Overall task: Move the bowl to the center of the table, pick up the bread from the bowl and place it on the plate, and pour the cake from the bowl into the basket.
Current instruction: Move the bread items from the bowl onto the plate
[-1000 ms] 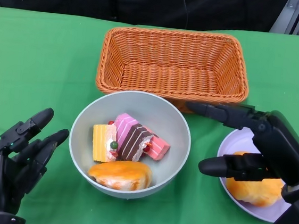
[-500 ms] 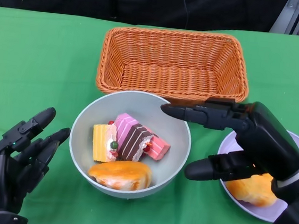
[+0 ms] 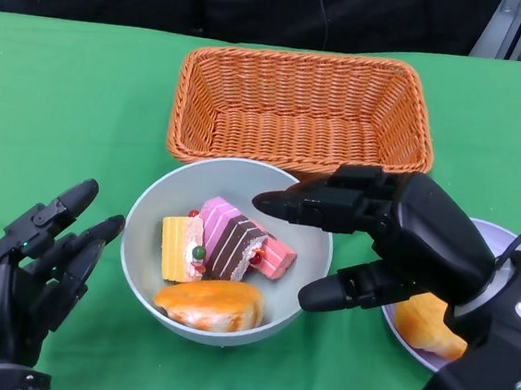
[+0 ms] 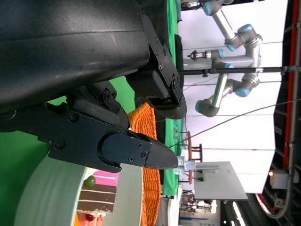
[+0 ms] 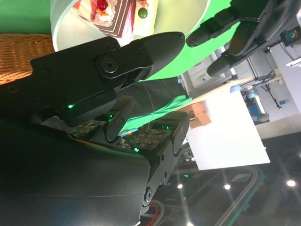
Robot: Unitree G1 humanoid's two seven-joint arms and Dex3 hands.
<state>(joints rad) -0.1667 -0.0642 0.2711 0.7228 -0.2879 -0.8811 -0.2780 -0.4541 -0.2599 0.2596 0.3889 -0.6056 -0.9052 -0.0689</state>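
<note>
Bowl: the pale grey-green bowl [image 3: 227, 249] stands on the green table [image 3: 74, 110], just in front of the basket; position unchanged from the earlier head view frames.
Bowl contents: one piece of bread [image 3: 209, 303] lies at the near wall; slices of cake [image 3: 228, 241], yellow, pink and chocolate, lie behind it. Contents unchanged.
Basket: the orange wicker basket [image 3: 304, 111] sits behind the bowl, near its far rim.
Plate: the lilac plate [image 3: 413, 337] lies to the right of the bowl, well covered by the right hand; a second piece of bread [image 3: 426, 322] rests on it.
Right hand: the right hand [image 3: 396, 233] has shifted leftward from above the plate toward the bowl. Its upper fingers [image 3: 311, 205] now reach over the bowl's right rim, above the cake; a second ago they ended at the bowl's back right rim. The lower finger points at the bowl's outer right wall, beside it.
Right fingers: spread apart, holding nothing; contact with the bowl cannot be told.
Left hand: the left hand [image 3: 33, 274] hovers to the left of the bowl, apart from it, in nearly the same place as before.
Left fingers: spread and slightly curled, holding nothing.
Right wrist view: the bowl's rim [image 5: 63, 26] and the cake show beyond the black fingers.
</note>
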